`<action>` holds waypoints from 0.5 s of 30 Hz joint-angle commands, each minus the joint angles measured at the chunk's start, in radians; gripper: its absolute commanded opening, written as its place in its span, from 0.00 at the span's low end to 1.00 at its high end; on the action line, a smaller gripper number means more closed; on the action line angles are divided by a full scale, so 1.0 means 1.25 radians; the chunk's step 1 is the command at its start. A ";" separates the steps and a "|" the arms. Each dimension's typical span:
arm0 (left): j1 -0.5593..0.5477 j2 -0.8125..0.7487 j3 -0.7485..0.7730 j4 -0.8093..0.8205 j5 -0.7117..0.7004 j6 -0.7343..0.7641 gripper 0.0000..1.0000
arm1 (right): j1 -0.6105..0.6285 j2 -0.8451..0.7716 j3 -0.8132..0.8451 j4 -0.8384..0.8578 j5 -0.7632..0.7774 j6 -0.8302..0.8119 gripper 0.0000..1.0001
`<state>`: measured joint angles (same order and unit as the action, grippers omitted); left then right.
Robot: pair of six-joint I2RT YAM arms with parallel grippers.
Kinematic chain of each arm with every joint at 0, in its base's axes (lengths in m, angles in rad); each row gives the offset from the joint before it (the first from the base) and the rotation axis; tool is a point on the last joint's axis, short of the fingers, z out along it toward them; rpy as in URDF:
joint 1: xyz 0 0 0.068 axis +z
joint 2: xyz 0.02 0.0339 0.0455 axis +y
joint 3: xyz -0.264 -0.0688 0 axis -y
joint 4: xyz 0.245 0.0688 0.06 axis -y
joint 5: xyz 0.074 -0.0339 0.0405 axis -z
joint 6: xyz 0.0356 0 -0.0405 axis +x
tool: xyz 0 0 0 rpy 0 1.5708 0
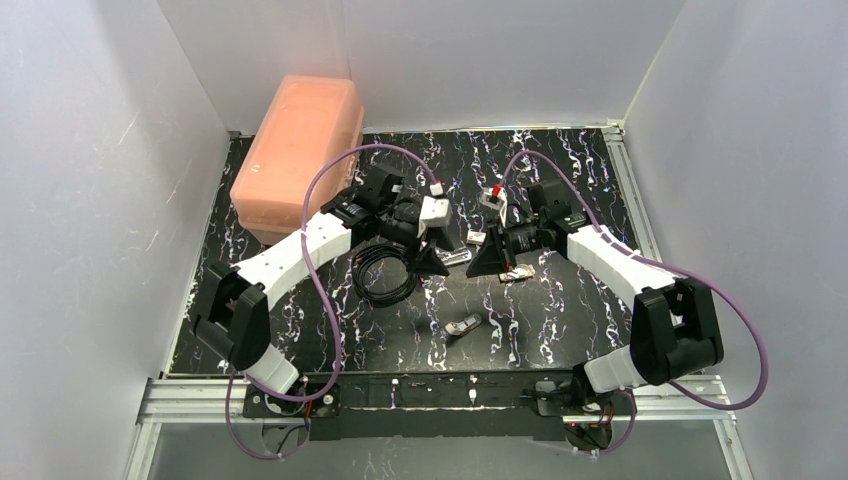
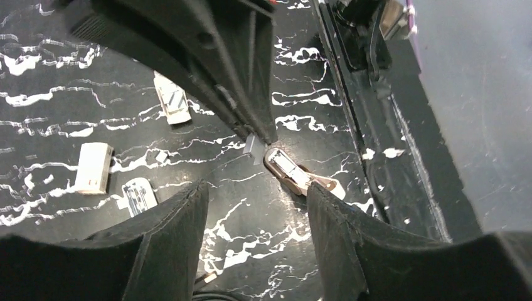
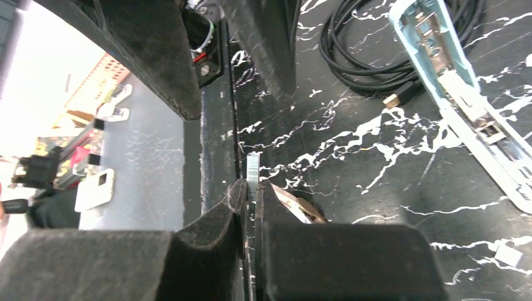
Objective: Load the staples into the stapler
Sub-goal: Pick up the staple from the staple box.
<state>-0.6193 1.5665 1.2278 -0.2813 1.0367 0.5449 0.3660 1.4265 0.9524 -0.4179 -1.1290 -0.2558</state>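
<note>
My right gripper (image 3: 250, 187) is shut on the staples (image 3: 253, 168), a thin silvery strip that sticks out past its fingertips, held well above the table. The strip also shows in the left wrist view (image 2: 251, 145). The stapler (image 3: 439, 56) lies open to its right, a light-blue shell with a silver channel and base. In the top view the stapler (image 1: 456, 258) lies between both grippers. The tan cardboard sleeve (image 2: 295, 175) with a silvery tray lies beyond my left gripper (image 2: 254, 188), which is open and empty. The right gripper (image 1: 488, 262) faces the left gripper (image 1: 432, 262).
A black coiled cable (image 1: 385, 275) lies by the left arm. A pink lidded box (image 1: 300, 150) stands at the back left. A small white block (image 2: 94, 166) and another pale small piece (image 2: 172, 97) lie on the marbled table. The near edge rail (image 2: 376, 113) is close.
</note>
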 commanded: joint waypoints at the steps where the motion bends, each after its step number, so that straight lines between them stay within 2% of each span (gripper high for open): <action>1: -0.032 -0.015 0.057 -0.195 0.027 0.342 0.56 | -0.003 0.011 -0.037 0.157 -0.089 0.192 0.11; 5: -0.065 0.002 0.085 -0.236 -0.051 0.419 0.52 | -0.004 0.019 -0.062 0.213 -0.098 0.250 0.11; 15: -0.123 0.028 0.110 -0.239 -0.164 0.462 0.51 | -0.003 0.025 -0.103 0.315 -0.115 0.341 0.11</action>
<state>-0.7506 1.5978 1.3373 -0.5362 0.8841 1.0584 0.3660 1.4597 0.8341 -0.1127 -1.2331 0.1081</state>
